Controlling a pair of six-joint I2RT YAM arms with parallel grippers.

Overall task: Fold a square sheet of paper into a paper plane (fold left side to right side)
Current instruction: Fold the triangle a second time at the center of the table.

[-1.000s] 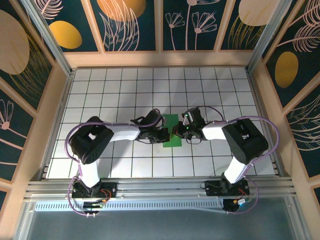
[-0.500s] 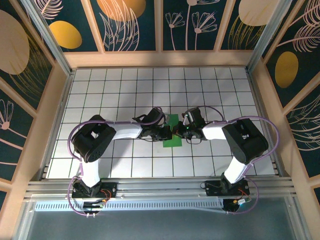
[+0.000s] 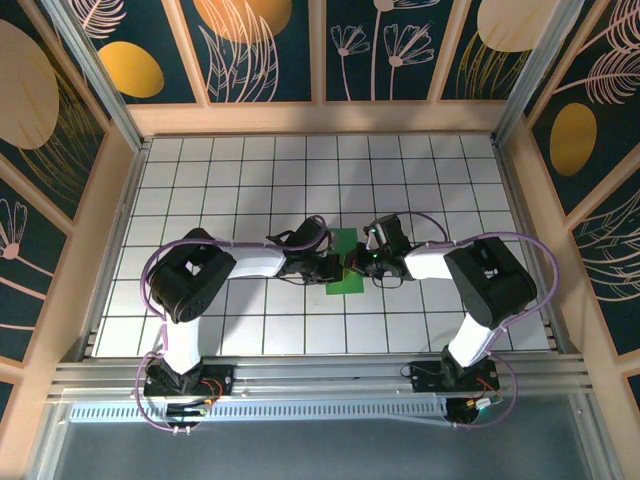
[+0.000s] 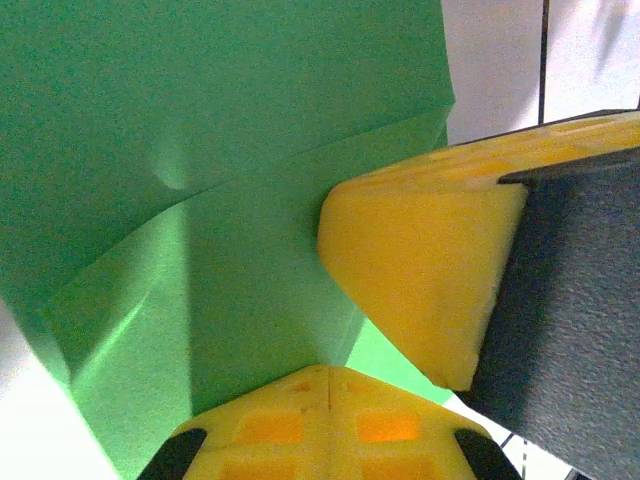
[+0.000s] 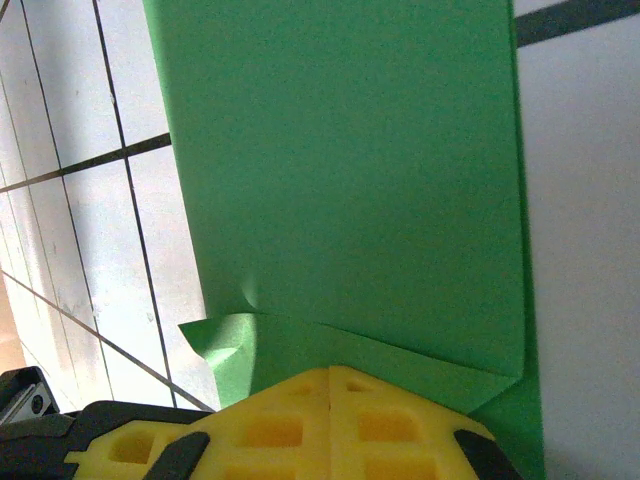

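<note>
The square sheet of paper (image 3: pixel 343 244) is bright green and lies folded into a narrow strip at the table's middle, not a pointed paper plane. My left gripper (image 3: pixel 337 266) comes from the left and my right gripper (image 3: pixel 358 262) from the right; both meet over the strip. In the left wrist view my left gripper (image 4: pixel 330 368) is shut, tips down on the green paper (image 4: pixel 220 130), with the right gripper's yellow finger (image 4: pixel 420 270) close beside. In the right wrist view my right gripper (image 5: pixel 330 369) is shut, resting on a creased layer of the paper (image 5: pixel 340 170); a small corner flap (image 5: pixel 215 345) sticks out.
White grid tiles (image 3: pixel 250 180) cover the table, with wooden walls (image 3: pixel 310 117) on three sides. Both arms' elbows (image 3: pixel 190 275) (image 3: pixel 490 275) stand near the front. A metal rail (image 3: pixel 320 375) runs along the near edge.
My left gripper has barely moved, still over the green strip. The right gripper has stayed put.
</note>
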